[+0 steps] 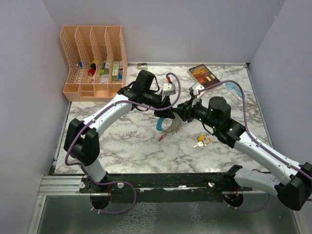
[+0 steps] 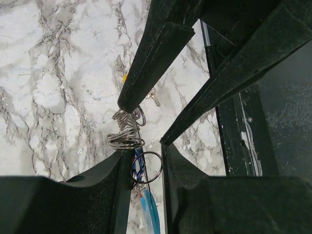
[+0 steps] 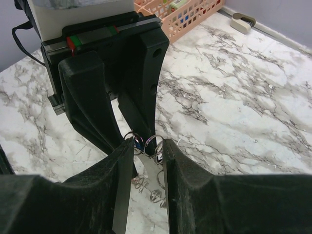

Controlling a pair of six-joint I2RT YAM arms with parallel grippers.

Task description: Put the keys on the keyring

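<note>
While your left gripper (image 2: pixel 145 153) alone pinched the keyring (image 1: pixel 168 127) over the bench (image 1: pixel 122 144) at mid-frame, a pull could have slipped its thin ring free and dropped it.

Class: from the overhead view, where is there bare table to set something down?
Bare: the table inside the left arm's bend, toward the front edge; also between the right arm and right wall. Crowded: centre, where left gripper and right gripper meet at the keyring, loose keys nearby.
</note>
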